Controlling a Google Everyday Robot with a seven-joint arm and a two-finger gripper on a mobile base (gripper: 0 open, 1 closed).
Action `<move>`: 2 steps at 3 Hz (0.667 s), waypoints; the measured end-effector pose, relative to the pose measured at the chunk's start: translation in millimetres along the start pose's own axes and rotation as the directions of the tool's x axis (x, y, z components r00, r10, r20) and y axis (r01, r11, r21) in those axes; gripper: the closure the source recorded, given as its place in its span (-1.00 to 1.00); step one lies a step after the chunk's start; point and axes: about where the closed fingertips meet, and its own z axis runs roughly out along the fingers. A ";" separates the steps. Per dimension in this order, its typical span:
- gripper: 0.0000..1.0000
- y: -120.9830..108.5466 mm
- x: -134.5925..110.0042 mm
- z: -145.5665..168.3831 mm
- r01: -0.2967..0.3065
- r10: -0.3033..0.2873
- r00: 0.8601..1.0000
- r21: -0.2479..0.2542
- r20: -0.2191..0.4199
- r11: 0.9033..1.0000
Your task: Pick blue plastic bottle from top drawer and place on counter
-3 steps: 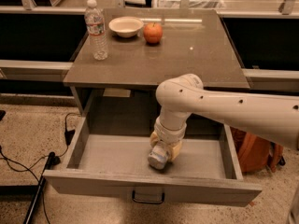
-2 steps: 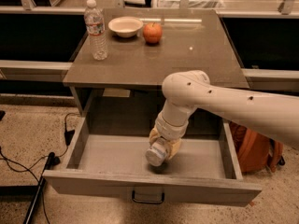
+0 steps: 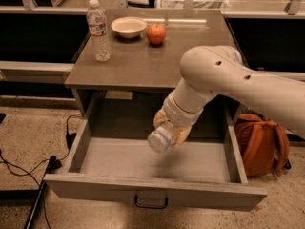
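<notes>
The top drawer (image 3: 157,194) is pulled open below the counter (image 3: 143,61), its dark handle at the front. My gripper (image 3: 167,130) hangs above the drawer's middle and is shut on the blue plastic bottle (image 3: 159,138). The bottle is held on its side, its end pointing down and toward the camera, lifted clear of the drawer floor. The yellowish fingers wrap around the bottle's upper part. My white arm reaches in from the right, over the drawer's right side.
On the counter stand a tall clear water bottle (image 3: 98,30) at the left, a white bowl (image 3: 128,26) and an orange fruit (image 3: 156,33) at the back. An orange backpack (image 3: 259,144) lies on the floor to the right. Cables run on the floor at left.
The gripper has risen with the bottle, from the drawer floor to mid-air above it, and the arm's elbow has moved up and right.
</notes>
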 end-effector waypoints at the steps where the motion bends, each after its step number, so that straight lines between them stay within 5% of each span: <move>1: 1.00 -4.6 -5.7 -44.8 -0.031 0.041 0.993 0.085 -0.110 0.996; 2: 1.00 -8.9 -10.9 -60.9 -0.044 0.060 0.989 0.113 -0.137 0.993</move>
